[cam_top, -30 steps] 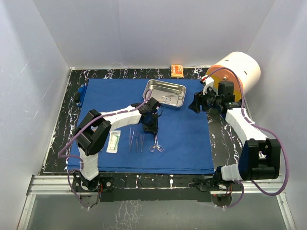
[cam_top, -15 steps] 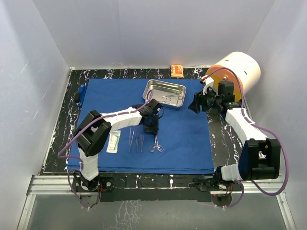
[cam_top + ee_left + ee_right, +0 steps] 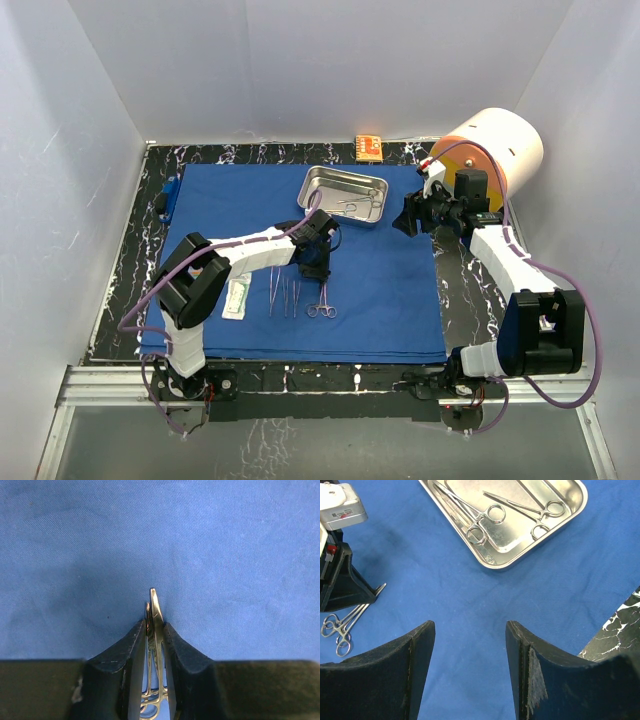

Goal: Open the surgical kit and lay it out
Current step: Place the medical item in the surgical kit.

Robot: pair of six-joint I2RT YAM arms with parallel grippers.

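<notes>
1. Bright, even, diffuse overhead light throughout.
2. Mild glare on the steel tray [image 3: 510,542] and the clamp [image 3: 155,607].
3. Soft shadow around the left tool [image 3: 154,626] on the blue cloth [image 3: 225,545]; nearest parts blur.

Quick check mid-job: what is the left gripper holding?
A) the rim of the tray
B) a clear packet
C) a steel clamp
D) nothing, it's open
C: in the left wrist view the left gripper is shut on a slender steel clamp, whose tips poke out past the fingers over the blue cloth.
</notes>
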